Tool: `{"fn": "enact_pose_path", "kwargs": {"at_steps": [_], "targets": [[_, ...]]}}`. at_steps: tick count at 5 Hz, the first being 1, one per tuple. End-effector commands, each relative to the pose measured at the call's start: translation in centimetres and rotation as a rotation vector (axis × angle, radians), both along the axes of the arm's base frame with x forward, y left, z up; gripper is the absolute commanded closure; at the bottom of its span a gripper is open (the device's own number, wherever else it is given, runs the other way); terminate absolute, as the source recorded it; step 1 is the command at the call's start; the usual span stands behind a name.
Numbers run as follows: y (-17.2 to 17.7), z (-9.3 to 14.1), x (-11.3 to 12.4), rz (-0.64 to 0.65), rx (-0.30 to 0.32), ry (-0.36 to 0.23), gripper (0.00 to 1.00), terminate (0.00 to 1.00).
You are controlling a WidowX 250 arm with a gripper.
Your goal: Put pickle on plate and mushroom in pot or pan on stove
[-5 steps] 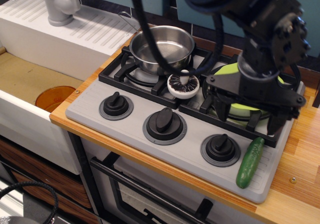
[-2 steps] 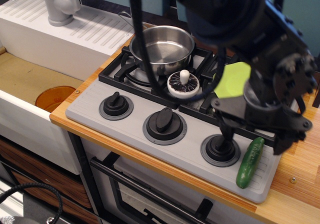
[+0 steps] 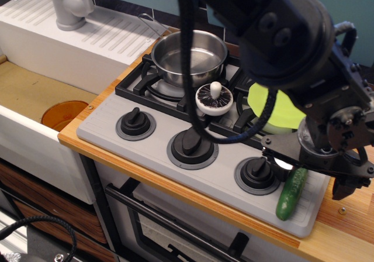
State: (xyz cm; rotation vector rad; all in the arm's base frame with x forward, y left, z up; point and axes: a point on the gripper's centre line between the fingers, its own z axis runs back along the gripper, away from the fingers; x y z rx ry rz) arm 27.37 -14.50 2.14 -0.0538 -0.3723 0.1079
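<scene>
The dark green pickle (image 3: pixel 290 195) lies on the grey stove (image 3: pixel 153 151) at its front right corner, next to the right knob (image 3: pixel 258 173). My gripper (image 3: pixel 310 177) is open and low over the pickle's far end, one finger on each side of it. The lime-green plate (image 3: pixel 274 107) rests on the right burner grate, partly hidden by my arm. The mushroom (image 3: pixel 214 98) lies gills-up on the grate between the burners. The steel pot (image 3: pixel 190 56) stands empty on the back left burner.
A white sink (image 3: pixel 35 98) with an orange bowl is at the left, with a grey faucet (image 3: pixel 70 4) behind it. The wooden counter (image 3: pixel 347 221) edges the stove at the right. Two more knobs (image 3: pixel 192 145) line the stove front.
My gripper has moved forward, right and down, from above the plate to the pickle's far end. The plate, mushroom, pot and pickle have not moved.
</scene>
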Motion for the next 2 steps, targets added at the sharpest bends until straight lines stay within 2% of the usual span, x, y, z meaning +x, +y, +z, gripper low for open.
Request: {"fn": "enact_pose_path", "kwargs": {"at_steps": [1,2], "targets": [[0.02,0.38,0.26,-0.002,-0.011,-0.005,1.0,0.0],[-0.05,0.91,-0.1,0.0,-0.019,0.014,1.0,0.0]]}}
